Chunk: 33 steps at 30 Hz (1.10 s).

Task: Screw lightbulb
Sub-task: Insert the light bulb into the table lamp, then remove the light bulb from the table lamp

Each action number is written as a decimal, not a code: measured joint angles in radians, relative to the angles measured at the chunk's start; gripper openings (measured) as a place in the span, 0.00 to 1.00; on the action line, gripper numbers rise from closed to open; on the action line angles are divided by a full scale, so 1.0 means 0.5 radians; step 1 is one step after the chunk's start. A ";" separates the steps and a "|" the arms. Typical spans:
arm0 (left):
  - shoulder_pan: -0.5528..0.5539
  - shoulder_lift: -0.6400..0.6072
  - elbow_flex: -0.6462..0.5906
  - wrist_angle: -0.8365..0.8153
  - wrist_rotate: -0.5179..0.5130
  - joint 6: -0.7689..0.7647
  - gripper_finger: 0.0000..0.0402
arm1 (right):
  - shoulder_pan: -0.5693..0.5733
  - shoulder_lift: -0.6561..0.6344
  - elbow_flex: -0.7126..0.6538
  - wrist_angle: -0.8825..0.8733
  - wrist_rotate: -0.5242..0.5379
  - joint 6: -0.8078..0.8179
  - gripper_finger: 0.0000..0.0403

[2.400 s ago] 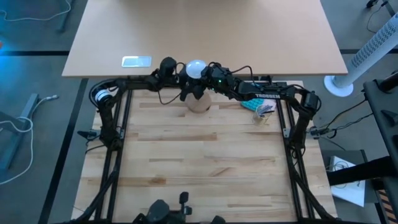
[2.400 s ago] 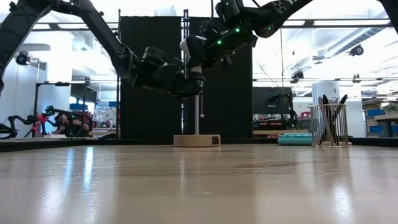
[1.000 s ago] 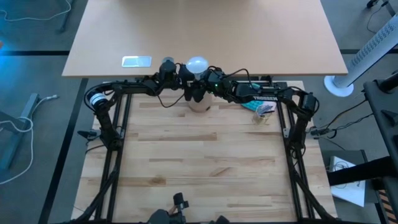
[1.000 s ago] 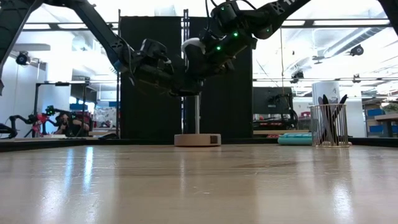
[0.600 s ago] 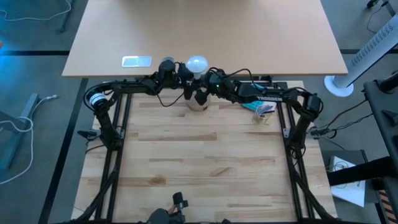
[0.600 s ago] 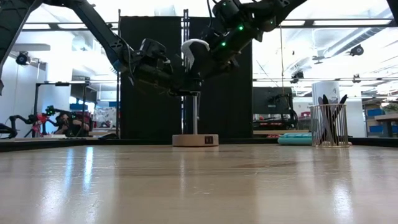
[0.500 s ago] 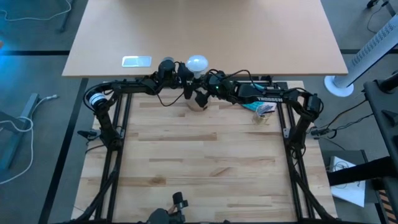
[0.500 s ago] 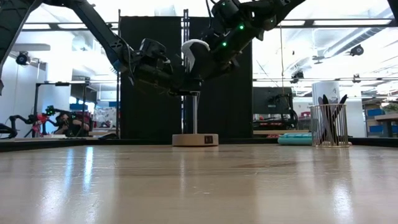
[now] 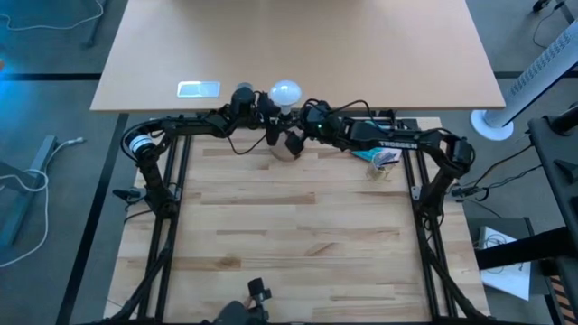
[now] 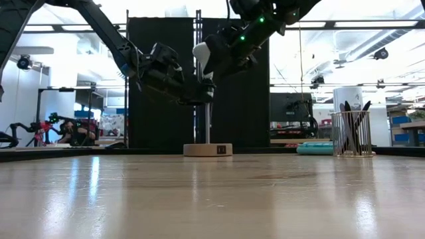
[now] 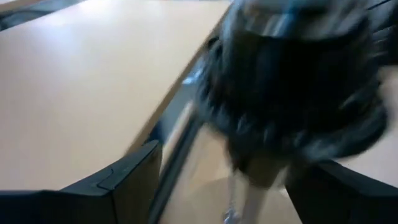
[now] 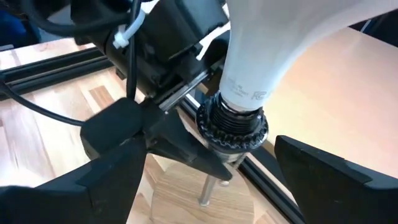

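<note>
The white lightbulb stands with its neck in the black ribbed socket. The socket tops a thin pole on a round wooden disc at the table's far edge. My left gripper reaches in level from the table's left and is part open about the socket. My right gripper is open. It hangs to the right of the bulb and slightly above it, a finger on each side of the neck and clear of it. The left wrist view is blurred. My left gripper is part open about the black socket at the pole's top, coming in level from the table's left. One finger lies against the socket's lower rim. The other finger is hidden behind the socket. The stand stays upright on its wooden disc.
A wire holder with dark utensils and a teal packet sit at the far right of the table. A tan tabletop with a white label lies beyond the far edge. Bare wooden planks stretch across the near half.
My right gripper has opened and stays beside the bulb's neck. The bulb stays standing in the socket.
</note>
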 joint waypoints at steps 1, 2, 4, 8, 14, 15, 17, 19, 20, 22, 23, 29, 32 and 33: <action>-0.003 0.000 0.000 -0.019 -0.074 0.012 0.76 | -0.001 -0.002 0.000 -0.001 0.000 0.000 0.87; -0.003 0.001 0.000 -0.034 -0.115 0.035 0.78 | -0.001 -0.007 0.000 -0.001 0.001 0.001 0.87; -0.002 0.001 0.000 -0.041 -0.144 0.094 0.80 | -0.001 -0.017 0.001 -0.002 0.001 0.015 0.87; -0.004 -0.001 -0.002 -0.057 -0.136 0.138 0.84 | -0.002 -0.024 0.002 -0.042 0.000 0.034 0.87; -0.003 -0.003 -0.003 -0.158 -0.093 0.155 0.86 | -0.002 -0.025 0.002 -0.066 0.001 0.033 0.87; -0.003 -0.003 -0.004 -0.180 -0.063 0.155 0.86 | -0.001 -0.025 0.002 -0.065 0.000 0.030 0.87; -0.003 -0.011 -0.005 -0.232 -0.035 0.156 0.86 | 0.002 -0.025 0.002 -0.066 0.000 0.011 0.87; -0.005 -0.036 -0.005 -0.306 -0.026 0.173 0.86 | 0.009 -0.029 0.002 -0.080 0.001 0.009 0.87; -0.005 -0.055 -0.006 -0.344 -0.018 0.189 0.86 | 0.013 -0.032 0.002 -0.097 0.001 0.004 0.87; -0.005 -0.114 -0.045 -0.383 -0.007 0.203 0.86 | 0.023 -0.045 0.002 -0.129 0.000 -0.011 0.87; -0.005 -0.149 -0.078 -0.371 -0.007 0.206 0.86 | 0.030 -0.048 0.002 -0.135 0.001 -0.014 0.87; 0.003 -0.425 -0.375 -0.182 -0.153 0.199 0.86 | 0.039 -0.063 -0.004 -0.136 0.001 -0.023 0.87; 0.004 -0.569 -0.540 -0.086 -0.203 0.160 0.86 | 0.047 -0.068 -0.005 -0.136 0.001 -0.035 0.87; 0.004 -0.621 -0.598 -0.050 -0.202 0.131 0.86 | 0.055 -0.072 -0.005 -0.136 0.001 -0.044 0.87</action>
